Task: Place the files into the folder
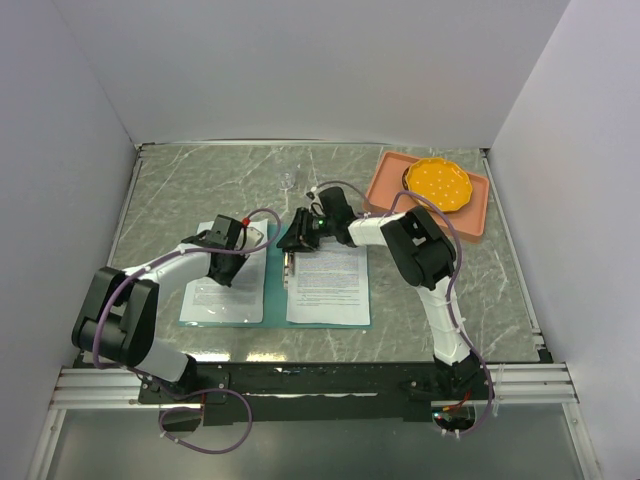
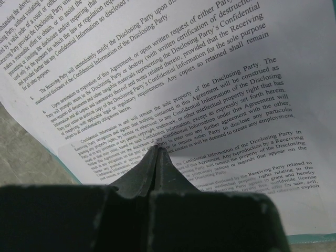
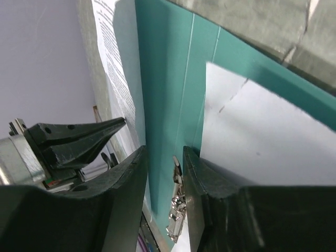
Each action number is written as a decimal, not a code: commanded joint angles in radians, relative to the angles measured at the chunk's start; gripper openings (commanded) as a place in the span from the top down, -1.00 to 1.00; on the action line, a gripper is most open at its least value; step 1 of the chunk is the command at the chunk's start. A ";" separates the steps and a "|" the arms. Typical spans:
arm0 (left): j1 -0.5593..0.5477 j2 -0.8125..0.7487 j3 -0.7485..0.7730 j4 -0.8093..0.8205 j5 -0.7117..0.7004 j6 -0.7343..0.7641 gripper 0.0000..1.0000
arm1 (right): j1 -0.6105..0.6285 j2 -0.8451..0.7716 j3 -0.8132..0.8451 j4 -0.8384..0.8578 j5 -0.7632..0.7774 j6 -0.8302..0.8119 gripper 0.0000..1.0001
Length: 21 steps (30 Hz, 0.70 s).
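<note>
The teal folder point(image 1: 276, 296) lies open on the table with one of the files on each half: a printed sheet point(image 1: 222, 297) on the left and another sheet point(image 1: 330, 285) on the right. My left gripper point(image 1: 230, 270) is shut, its tips point(image 2: 157, 149) resting on the left sheet's text point(image 2: 184, 79) with nothing between them. My right gripper point(image 1: 288, 243) stands at the far end of the spine. Its jaws point(image 3: 165, 157) are open, straddling the teal spine point(image 3: 168, 79) and the metal clip point(image 3: 177, 210), which lies against the right finger point(image 3: 197, 173).
A salmon-pink tray point(image 1: 472, 220) holding an orange plate point(image 1: 439, 184) sits at the back right. A small clear glass object point(image 1: 290, 180) stands behind the folder. White walls enclose the table on three sides. The left gripper point(image 3: 79, 142) shows close beside my right fingers.
</note>
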 commanded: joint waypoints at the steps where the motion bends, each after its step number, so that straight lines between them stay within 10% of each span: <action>1: 0.004 -0.038 -0.002 0.018 0.013 0.008 0.98 | 0.008 -0.087 -0.013 0.087 -0.026 0.027 0.21; 21: 0.006 -0.057 -0.011 0.014 0.005 0.010 0.98 | 0.020 -0.142 -0.042 0.085 -0.044 0.018 0.28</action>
